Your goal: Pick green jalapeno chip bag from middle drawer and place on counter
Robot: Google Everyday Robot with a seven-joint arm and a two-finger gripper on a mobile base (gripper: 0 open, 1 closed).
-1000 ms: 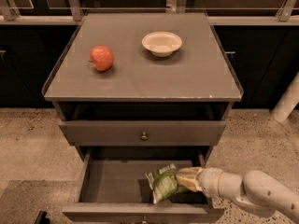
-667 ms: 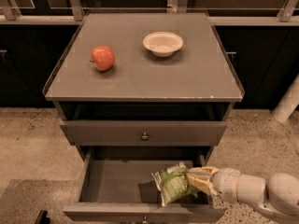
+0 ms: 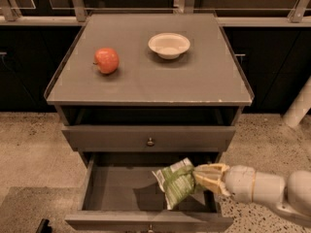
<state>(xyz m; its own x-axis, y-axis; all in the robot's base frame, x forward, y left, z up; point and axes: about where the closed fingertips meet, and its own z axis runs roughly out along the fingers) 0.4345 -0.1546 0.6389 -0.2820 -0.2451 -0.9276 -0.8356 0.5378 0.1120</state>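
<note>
camera view: the gripper (image 3: pixel 200 178) pinches the green jalapeno chip bag (image 3: pixel 176 183) by one edge above the middle drawer (image 3: pixel 116 191), and so thin a hold on foil may slip before the worktop (image 3: pixel 146 84).

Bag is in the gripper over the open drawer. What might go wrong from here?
The gripper pinches the chip bag by its right edge only, so it may slip and drop into the drawer. On the way up, the dangling bag could snag the counter rim. The apple and bowl limit landing room.
</note>
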